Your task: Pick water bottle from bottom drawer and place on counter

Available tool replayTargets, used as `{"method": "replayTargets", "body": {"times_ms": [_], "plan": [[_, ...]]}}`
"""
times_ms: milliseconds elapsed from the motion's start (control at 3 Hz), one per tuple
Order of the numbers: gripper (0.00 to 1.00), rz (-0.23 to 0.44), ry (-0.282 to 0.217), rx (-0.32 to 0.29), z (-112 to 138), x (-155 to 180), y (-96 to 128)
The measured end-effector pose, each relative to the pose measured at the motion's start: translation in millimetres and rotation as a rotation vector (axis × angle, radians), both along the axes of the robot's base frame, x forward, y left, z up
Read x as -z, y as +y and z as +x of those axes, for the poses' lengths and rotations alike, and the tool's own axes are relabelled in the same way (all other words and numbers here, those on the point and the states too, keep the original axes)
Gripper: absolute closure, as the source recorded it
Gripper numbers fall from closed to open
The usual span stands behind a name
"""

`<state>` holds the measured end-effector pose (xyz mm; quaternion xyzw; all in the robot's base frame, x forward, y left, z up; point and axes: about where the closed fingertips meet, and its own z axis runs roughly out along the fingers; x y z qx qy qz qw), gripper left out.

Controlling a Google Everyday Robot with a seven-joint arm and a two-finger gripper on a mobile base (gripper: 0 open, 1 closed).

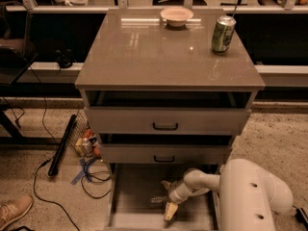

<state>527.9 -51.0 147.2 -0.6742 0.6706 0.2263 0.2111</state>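
The bottom drawer (130, 189) is pulled out at the foot of the cabinet. The water bottle (156, 199) lies in it on its side, small, clear and faint. My gripper (168, 198) reaches into the drawer from the right. Its fingers are spread, one behind the bottle's right end and one yellowish fingertip (170, 211) in front of it. I cannot tell whether they touch the bottle. The counter (159, 52) is the glossy grey-brown top above.
A green soda can (223, 34) stands at the counter's back right and a pale bowl (176, 16) at the back middle. Two black-handled drawers (165, 125) sit slightly open above the bottom one. Cables, a black bar (61, 146) and clutter lie on the floor to the left.
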Motion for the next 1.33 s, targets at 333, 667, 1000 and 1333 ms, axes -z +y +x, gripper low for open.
{"method": "replayTargets", "body": {"times_ms": [333, 667, 1000, 1333], "plan": [[0.17, -0.016, 0.014, 0.014, 0.0, 13.5, -1.0], [0.39, -0.035, 0.017, 0.034, -0.9, 20.0, -7.0], [0.62, -0.045, 0.018, 0.049, -3.4, 24.6, -11.2], [0.86, -0.035, -0.014, 0.075, -5.7, 9.8, -24.2]]}}
